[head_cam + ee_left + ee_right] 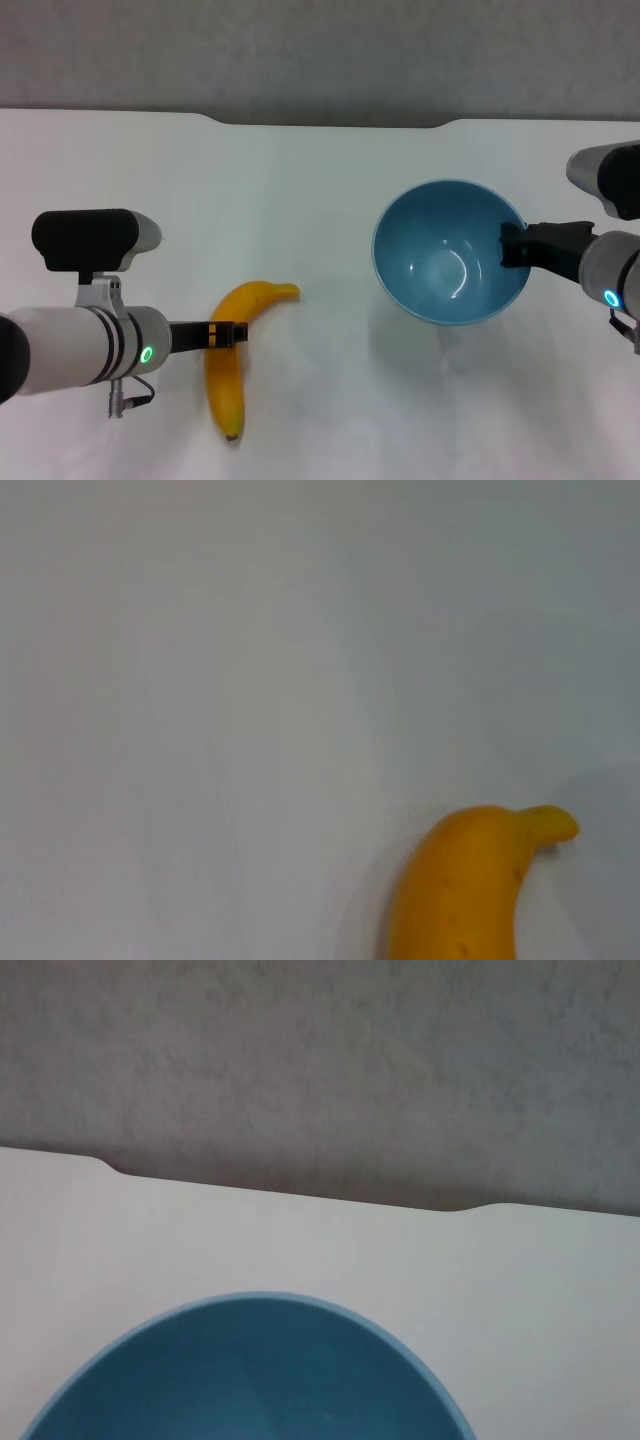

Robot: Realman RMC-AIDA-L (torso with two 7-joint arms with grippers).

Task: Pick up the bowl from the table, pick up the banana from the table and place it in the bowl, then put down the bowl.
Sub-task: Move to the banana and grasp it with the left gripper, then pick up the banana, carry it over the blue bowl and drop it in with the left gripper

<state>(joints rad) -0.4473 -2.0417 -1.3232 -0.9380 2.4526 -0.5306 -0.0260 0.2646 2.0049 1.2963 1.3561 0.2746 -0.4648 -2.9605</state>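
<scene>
While gripping the right rim of the bowl (445,255), right claw (512,245) clamped on that edge, one dark finger inside the wall, the other hidden behind it. Light-blue bowl on the right half of the white worktop (320,190), tilted a bit toward the camera, faint shadow under it, so probably lifted but can't tell for sure. Nothing inside, just a glossy highlight. From the right wrist view only the bowl's far rim (260,1305), the worktop (300,1240) past it, and the dark notch along the far edge with a grey wall behind.

Over on the left, left claw (228,334) reaching in from the side and set right at the banana (235,345), about mid-length, dark fingers still wide open and closing around the peel; whether actually squeezing, can't tell. Banana flat on the worktop, curved, stem end pointing toward the bowl, dark tip toward the near edge. Well apart from the bowl. In the left wrist view just the stem end of the banana (470,880) on plain worktop (200,680)
</scene>
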